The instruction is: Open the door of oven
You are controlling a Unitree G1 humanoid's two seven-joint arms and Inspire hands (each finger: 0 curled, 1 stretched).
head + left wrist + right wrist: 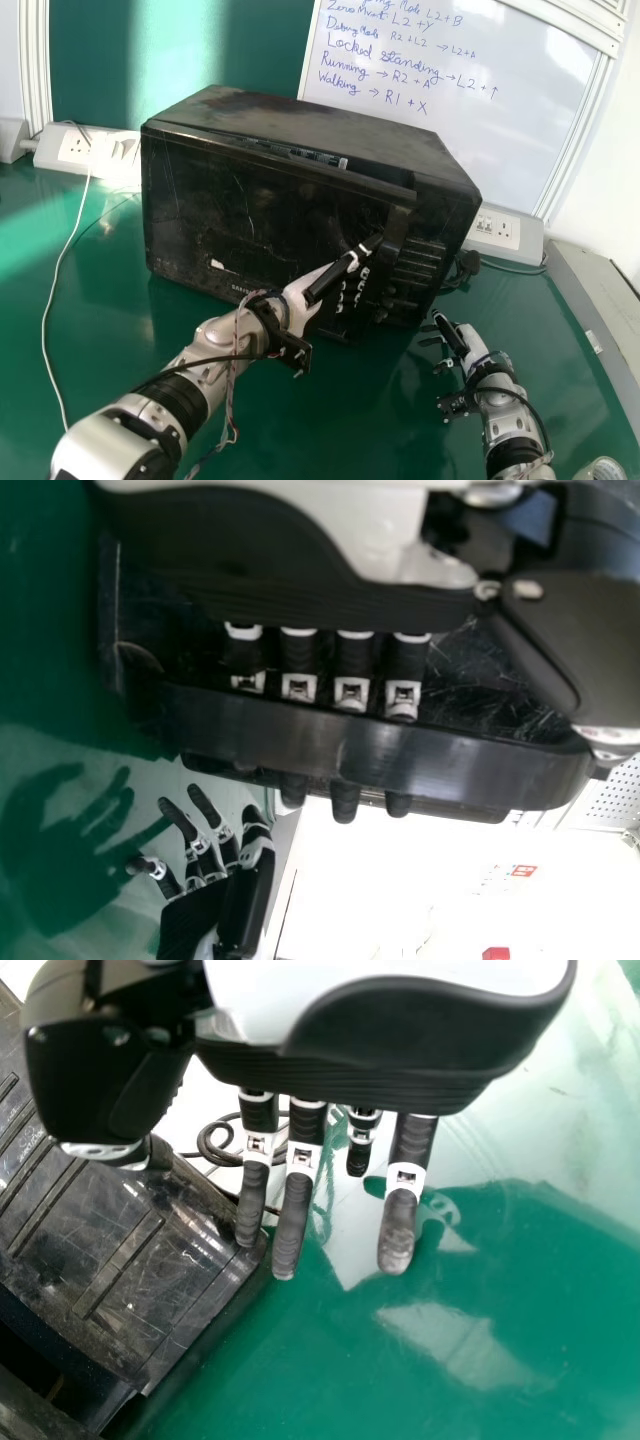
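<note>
oven (pixel 320 125) on desk (pixel 110 320); left robot hand (pixel 299 304) curled round the door handle (pixel 397 228), right robot hand (pixel 467 348) open (fingers pretty straight) near the oven's right side.

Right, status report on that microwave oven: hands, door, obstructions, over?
Left hand: fingers hooked behind door handle. Right hand: open, beside the microwave oven. Door: looks slightly ajar. Left forearm crosses before it, possibly in its swing.
</note>
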